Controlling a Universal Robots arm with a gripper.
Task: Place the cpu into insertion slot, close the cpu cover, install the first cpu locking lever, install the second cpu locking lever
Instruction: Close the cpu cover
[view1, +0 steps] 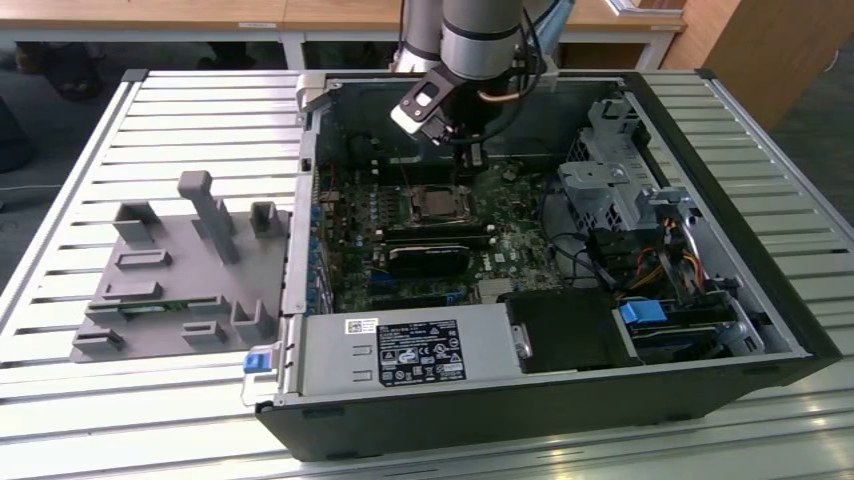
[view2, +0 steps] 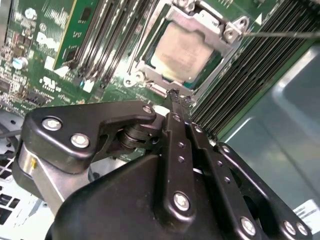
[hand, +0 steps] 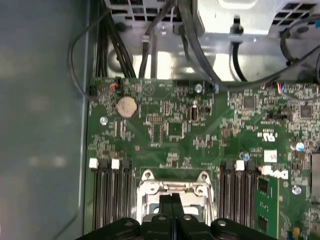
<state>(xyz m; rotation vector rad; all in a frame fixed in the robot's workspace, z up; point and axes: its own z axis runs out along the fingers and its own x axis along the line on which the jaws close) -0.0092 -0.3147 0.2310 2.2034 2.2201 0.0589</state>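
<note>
The cpu (view2: 187, 50), pale silver-grey, lies in the insertion slot (view1: 434, 203) on the green board. The cpu cover (view2: 200, 24) is down over it, a silver frame around its edges, also seen as the cpu cover (hand: 150, 189) in the first wrist view. A thin metal lever (view2: 282, 34) runs out from one corner of the socket. My gripper (view1: 470, 160) hangs just above the socket's far edge. Its black fingertips sit pressed together in both wrist views, gripper (view2: 176, 96) and gripper (hand: 172, 199), with nothing between them.
Long black memory slots (view2: 255, 70) flank the socket on both sides. A label-covered power supply box (view1: 400, 350) fills the case's near side. A drive cage (view1: 607, 190) with cables stands on the exterior view's right. A grey fixture plate (view1: 174, 280) lies outside the case.
</note>
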